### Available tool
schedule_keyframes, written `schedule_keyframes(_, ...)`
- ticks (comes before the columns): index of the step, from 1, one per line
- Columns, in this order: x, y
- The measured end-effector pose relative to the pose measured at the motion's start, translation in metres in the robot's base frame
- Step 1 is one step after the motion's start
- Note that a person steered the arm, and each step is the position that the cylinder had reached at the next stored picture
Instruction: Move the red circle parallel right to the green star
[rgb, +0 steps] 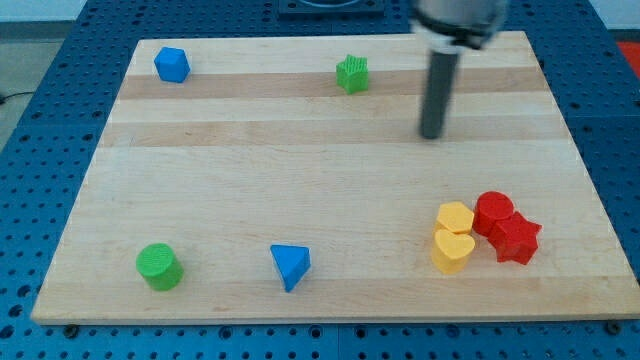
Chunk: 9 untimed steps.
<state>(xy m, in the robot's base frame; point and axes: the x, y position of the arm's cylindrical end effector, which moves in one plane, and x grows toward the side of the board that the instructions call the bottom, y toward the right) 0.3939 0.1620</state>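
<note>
The red circle (492, 211) sits at the view's lower right, touching a red star (516, 240) just below and right of it. The green star (352, 74) stands near the view's top centre. My tip (431, 135) rests on the board to the right of and a little below the green star, well above the red circle. It touches no block.
A yellow hexagon-like block (455, 217) and a yellow heart (452, 251) sit just left of the red pair. A blue triangle (290, 266) and a green cylinder (159, 266) are at the view's bottom. A blue block (172, 65) is at top left.
</note>
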Motion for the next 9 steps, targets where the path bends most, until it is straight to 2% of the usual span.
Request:
schedule_keyframes(1,0.038,0.071)
schedule_keyframes(3,0.159,0.084)
schedule_keyframes(4,0.156,0.054)
schedule_keyframes(5,0.125,-0.017)
schedule_keyframes(6,0.125,-0.038)
schedule_keyframes(8,0.035,-0.093)
schedule_keyframes(9,0.009,-0.126)
